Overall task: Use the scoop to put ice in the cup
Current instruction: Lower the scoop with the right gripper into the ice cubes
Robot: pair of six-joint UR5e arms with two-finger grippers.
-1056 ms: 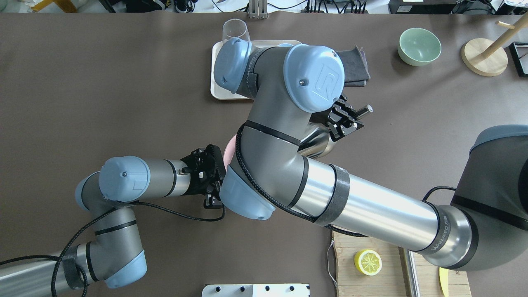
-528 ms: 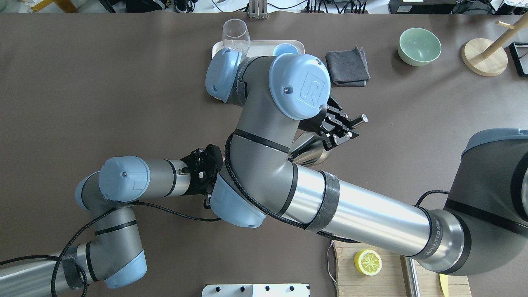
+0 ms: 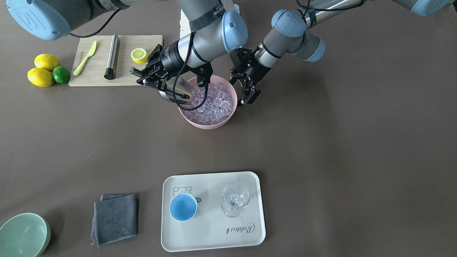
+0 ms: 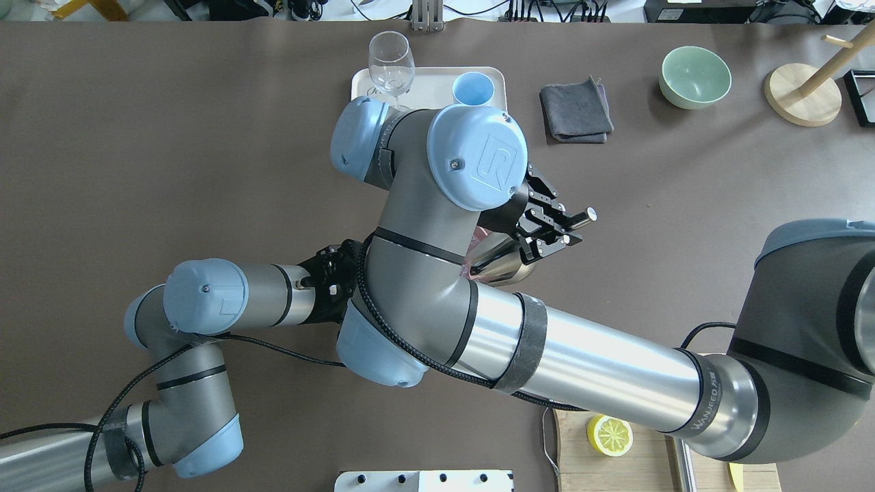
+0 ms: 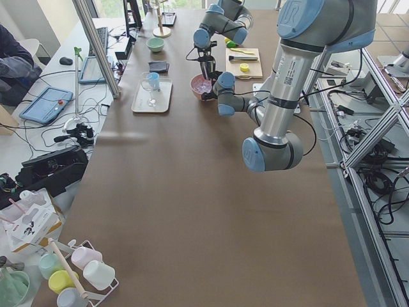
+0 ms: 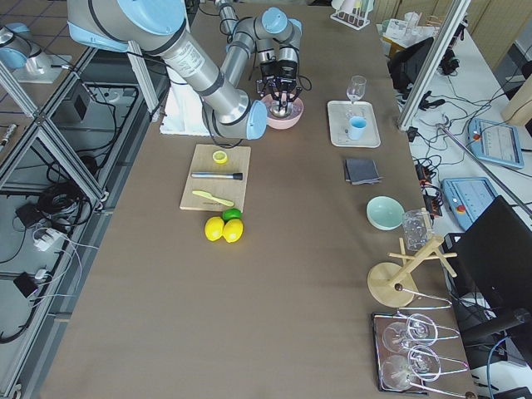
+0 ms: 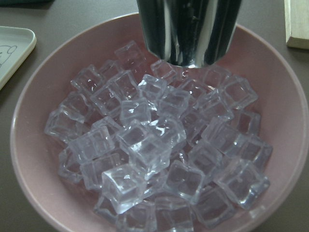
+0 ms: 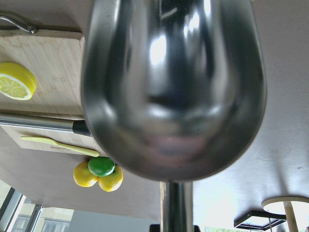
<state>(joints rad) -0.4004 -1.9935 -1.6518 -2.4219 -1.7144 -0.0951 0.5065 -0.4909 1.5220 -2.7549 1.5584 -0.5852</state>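
My right gripper (image 3: pixel 150 75) is shut on the rod handle of the steel scoop (image 3: pixel 175 92). The scoop's trough tilts down into the near side of the pink bowl (image 3: pixel 205 123), its lip at the ice (image 3: pixel 218 101). In the left wrist view the scoop (image 7: pixel 188 29) meets the ice (image 7: pixel 154 145) at the bowl's far side. In the overhead view the scoop (image 4: pixel 502 265) juts out from under the right arm. My left gripper (image 3: pixel 245 89) looks open and sits beside the bowl's rim. The light-blue cup (image 3: pixel 182 207) stands empty on the white tray (image 3: pixel 214 232).
A clear stemmed glass (image 3: pixel 235 198) stands on the tray beside the cup. A grey cloth (image 3: pixel 116 217) and a green bowl (image 3: pixel 23 233) lie past the tray. A cutting board (image 3: pixel 126 71) holds a lemon half, a steel cylinder and a yellow knife; lemons and a lime lie beside it.
My right arm has drawn back from the tray towards the bowl with the scoop, which uncovers the cup and glass in the overhead view. The left arm has not moved.
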